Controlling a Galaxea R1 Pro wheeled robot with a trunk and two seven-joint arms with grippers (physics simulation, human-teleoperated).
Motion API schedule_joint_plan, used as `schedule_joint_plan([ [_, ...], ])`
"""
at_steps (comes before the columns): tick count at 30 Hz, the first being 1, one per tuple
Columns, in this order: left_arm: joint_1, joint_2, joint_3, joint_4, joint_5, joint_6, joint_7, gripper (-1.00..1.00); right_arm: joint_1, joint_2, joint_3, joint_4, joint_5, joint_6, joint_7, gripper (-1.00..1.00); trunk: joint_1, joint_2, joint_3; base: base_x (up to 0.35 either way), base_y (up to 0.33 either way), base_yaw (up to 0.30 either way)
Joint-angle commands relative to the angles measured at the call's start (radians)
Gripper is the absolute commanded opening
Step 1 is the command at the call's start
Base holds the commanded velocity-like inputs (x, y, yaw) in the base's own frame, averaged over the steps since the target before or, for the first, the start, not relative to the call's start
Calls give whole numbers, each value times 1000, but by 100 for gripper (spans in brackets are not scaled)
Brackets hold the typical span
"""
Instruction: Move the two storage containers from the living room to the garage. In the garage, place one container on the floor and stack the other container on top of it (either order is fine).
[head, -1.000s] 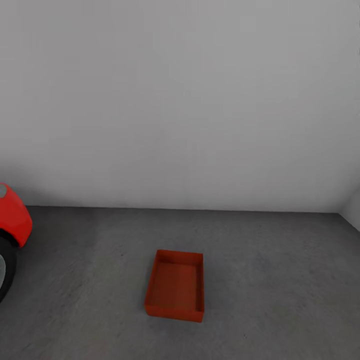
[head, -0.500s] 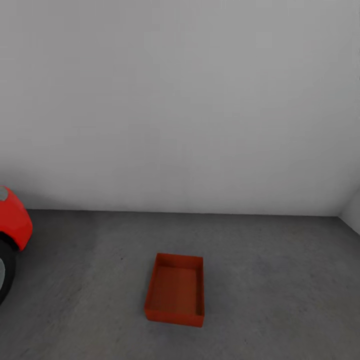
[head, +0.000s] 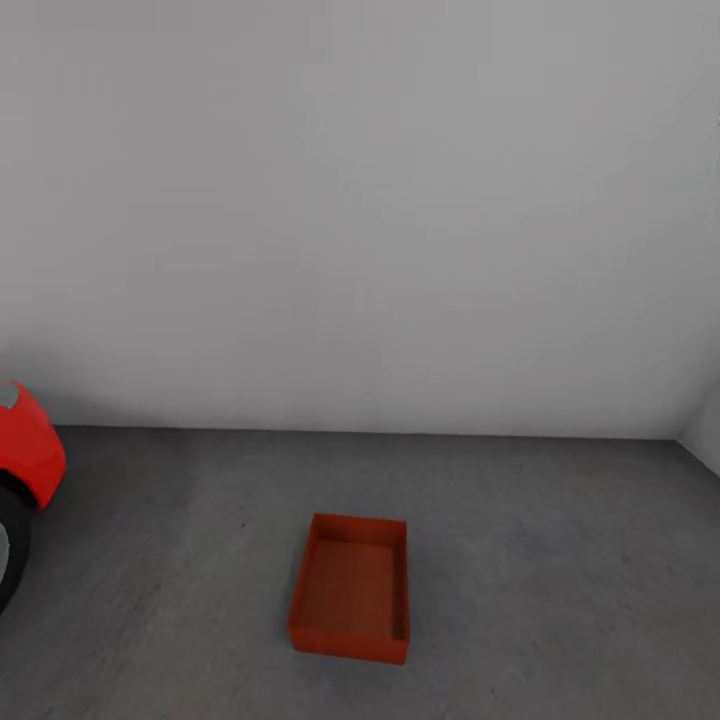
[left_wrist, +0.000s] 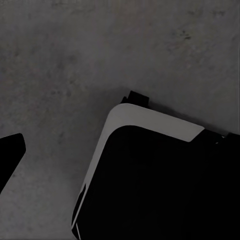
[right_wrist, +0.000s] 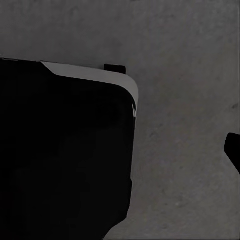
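Head view puts us in the garage, facing a plain white-grey wall (head: 360, 200) that meets the dark grey concrete floor (head: 560, 560) along a line at about mid-height. We see one storage container (head: 351, 588), an orange-red open-topped bin, resting flat on that floor just below centre, at roughly six o'clock from the middle of the view, its long sides running away from us toward the wall and its inside bare. It stands alone, well apart from the wall behind it. At nine o'clock, cut off by the edge, we see the rounded red body of the car (head: 28, 445) with part of a dark tyre (head: 12, 545) below it; the container lies well apart from it, off toward its four o'clock. At three o'clock the back wall meets a side wall (head: 706, 420) in a corner. From the left wrist view we look down on the same mottled grey floor, with a large black robot base panel (left_wrist: 160, 185) edged in white spreading from the centre toward five o'clock, and a dark tip at the eight o'clock edge that we cannot identify for certain. The right wrist view shows much the same: grey concrete, the black white-edged panel toward eight o'clock, and a small dark shape at the three o'clock edge. We cannot tell whether either pincer is spread or pressed together.
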Motion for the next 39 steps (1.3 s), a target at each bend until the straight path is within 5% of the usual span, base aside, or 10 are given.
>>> schedule_joint_plan([
  [1, 0, 0, -8, 0, 8, -2, 3, 100, -1, 1, 8, 3, -8, -6, -1, 100, 0, -1, 1, 0, 0, 0],
  [39, 0, 1, -8, 0, 8, -2, 2, 100, 0, -8, 9, 3, -6, -5, 0, 100, 0, -1, 62, 0, 0, 0],
])
